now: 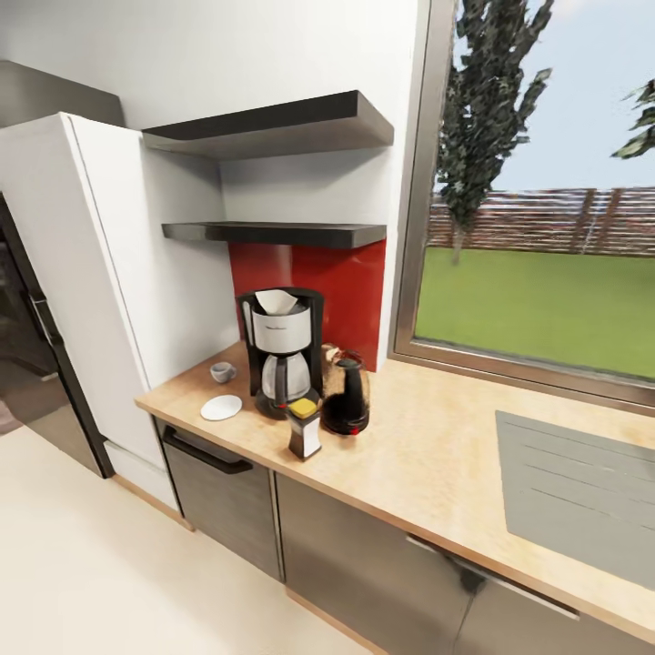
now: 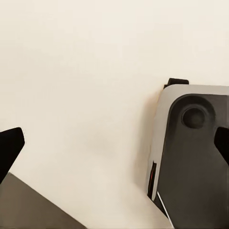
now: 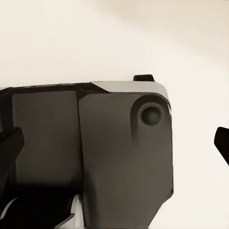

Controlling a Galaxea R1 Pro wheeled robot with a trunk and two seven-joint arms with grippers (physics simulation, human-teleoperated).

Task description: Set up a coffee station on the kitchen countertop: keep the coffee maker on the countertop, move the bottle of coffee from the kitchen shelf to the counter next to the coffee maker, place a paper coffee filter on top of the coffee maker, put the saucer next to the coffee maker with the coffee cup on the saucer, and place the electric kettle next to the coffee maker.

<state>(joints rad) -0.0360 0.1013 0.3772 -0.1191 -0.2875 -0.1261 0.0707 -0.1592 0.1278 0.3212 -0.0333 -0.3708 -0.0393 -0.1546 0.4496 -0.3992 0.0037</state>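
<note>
In the head view a black and silver coffee maker [image 1: 282,350] stands on the wooden countertop [image 1: 428,464] against the red backsplash. A white paper filter [image 1: 276,301] sits in its top. To its left a small grey coffee cup [image 1: 222,371] stands on the bare counter, just behind the white saucer [image 1: 221,407]. The yellow-lidded coffee bottle [image 1: 305,428] stands in front of the maker, beside the black electric kettle [image 1: 347,396]. My left gripper [image 2: 114,148] and right gripper [image 3: 114,148] are open, fingertips wide apart, over the pale floor and my own grey base [image 3: 119,157].
Two dark wall shelves [image 1: 273,234] hang above the coffee maker. A tall white cabinet panel [image 1: 118,273] and a dark fridge [image 1: 32,355] stand left of the counter. A grey sink or cooktop [image 1: 582,491] lies at the right, under the window [image 1: 546,236]. Drawer fronts [image 1: 227,496] line the counter's front.
</note>
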